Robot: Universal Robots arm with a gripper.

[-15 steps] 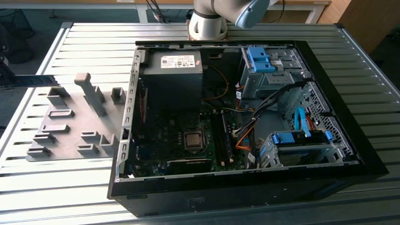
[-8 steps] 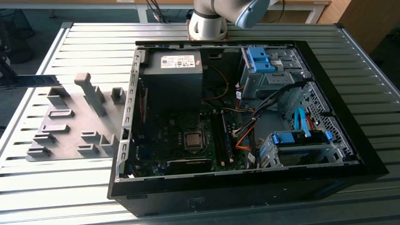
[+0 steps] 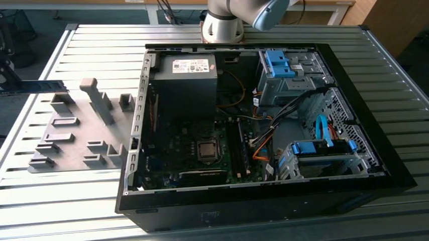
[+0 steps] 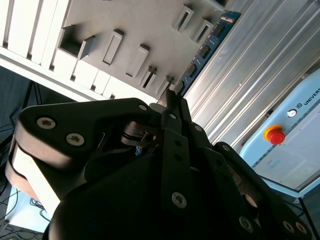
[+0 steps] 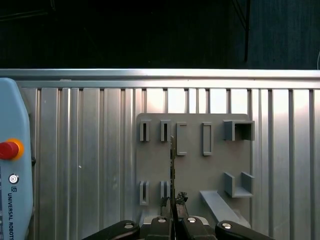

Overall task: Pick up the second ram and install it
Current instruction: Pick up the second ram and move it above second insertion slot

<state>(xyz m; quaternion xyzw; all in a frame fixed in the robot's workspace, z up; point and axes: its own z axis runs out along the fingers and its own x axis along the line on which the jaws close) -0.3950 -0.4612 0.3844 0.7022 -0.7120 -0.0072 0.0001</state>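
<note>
The second ram (image 4: pixel 202 52) is a thin blue-green stick with dark chips, and my gripper (image 4: pixel 170 100) is shut on one end of it. In the first wrist view the ram (image 5: pixel 172 165) appears edge-on, rising from the gripper (image 5: pixel 172 205) over the grey holder plate (image 5: pixel 195 170). In the exterior view the ram (image 3: pixel 37 86) lies level above the far-left part of the holder plate (image 3: pixel 80 135), and the gripper (image 3: pixel 5 83) is at that view's left edge. The open computer case (image 3: pixel 134 150) sits to the exterior view's right of the plate.
Grey slot blocks (image 3: pixel 100 100) stand up from the holder plate. Inside the case are the motherboard (image 3: pixel 201 150), a power supply (image 3: pixel 184 80), blue drive cages (image 3: pixel 282 65) and loose cables. A pendant with a red button (image 5: pixel 7 149) lies on the slatted metal table (image 3: pixel 60 201).
</note>
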